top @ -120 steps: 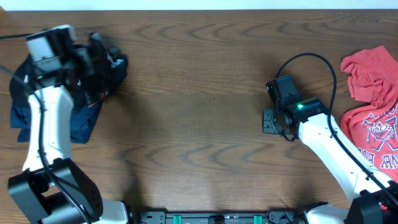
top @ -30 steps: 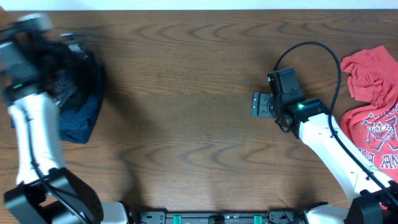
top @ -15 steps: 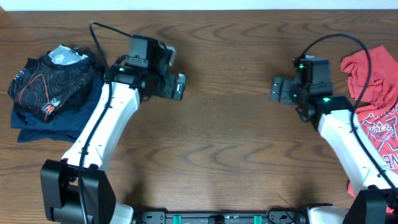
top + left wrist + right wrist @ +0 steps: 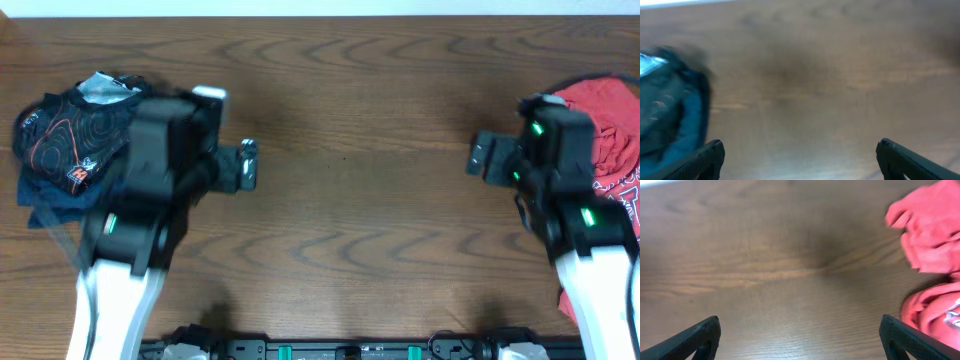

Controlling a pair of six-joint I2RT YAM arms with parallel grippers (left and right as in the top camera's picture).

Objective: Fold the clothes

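Left gripper [image 4: 245, 165] and right gripper [image 4: 483, 158] are hovering spread and empty over the table [image 4: 350, 230].
The jersey [image 4: 75, 135] is lying at the table's left end, the T-shirt [image 4: 605, 105] at its right.

Both arms extend forward, left gripper [image 4: 245, 165] and right gripper [image 4: 482, 158] pointing forward and down, well apart, jaws spread wide

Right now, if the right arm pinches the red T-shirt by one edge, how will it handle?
Probably floppy: the red T-shirt lies crumpled in soft folds, so one pinch should leave most of it hanging. Likely light, since it looks like thin cloth. Pushed across the wooden table, it would probably bunch rather than slide whole.
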